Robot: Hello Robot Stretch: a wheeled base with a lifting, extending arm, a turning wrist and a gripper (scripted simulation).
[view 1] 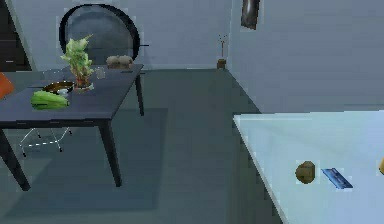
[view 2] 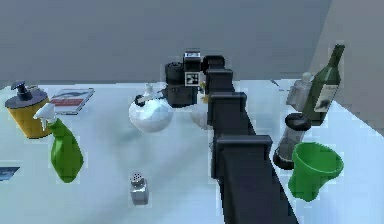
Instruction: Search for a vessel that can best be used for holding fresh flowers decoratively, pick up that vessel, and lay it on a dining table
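Reaching to a round white vessel (view 2: 150,114), the gripper (view 2: 168,95) hid whether it held anything; dining table (view 1: 105,95) delivery lay ahead.

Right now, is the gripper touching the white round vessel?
Cannot tell. In the arm side view the gripper overlaps the white round vessel; neither gap nor contact shows.

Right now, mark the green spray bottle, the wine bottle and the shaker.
green spray bottle (view 2: 67,160), arm side view, its body
wine bottle (view 2: 323,92), arm side view, its body
shaker (view 2: 139,188), arm side view, its body
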